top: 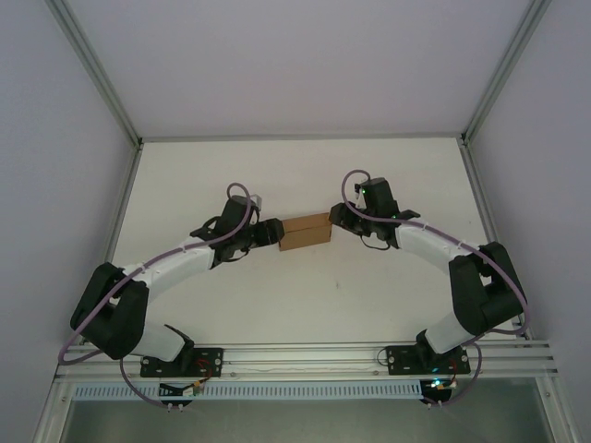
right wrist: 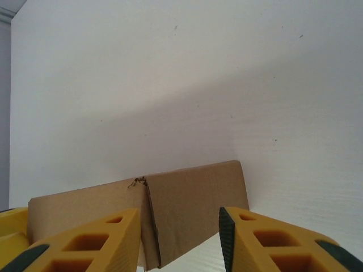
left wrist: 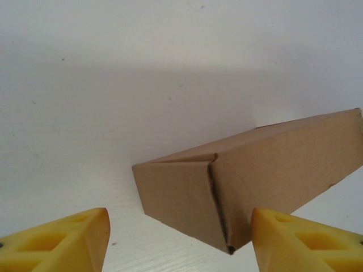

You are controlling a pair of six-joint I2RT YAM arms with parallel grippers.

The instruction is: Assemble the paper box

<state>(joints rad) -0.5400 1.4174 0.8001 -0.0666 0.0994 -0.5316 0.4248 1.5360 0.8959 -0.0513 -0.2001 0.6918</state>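
Well, paper box (top: 307,233): folded-up brown carton lying flat on the white table (top: 369,295), its long sides running left to right.
Left gripper (left wrist: 180,229): at the box's left end; my yellow fingers (left wrist: 68,241) are spread wide, the folded end face sits ahead of them, nothing pinched.
Right gripper (right wrist: 179,226): at the box's right end; my jaws stand parted, low in front of that end face, gripping nothing.
Contact with the box: I cannot tell for either gripper.
Seam (left wrist: 218,204): upright join on the box's left end, slightly gapped.
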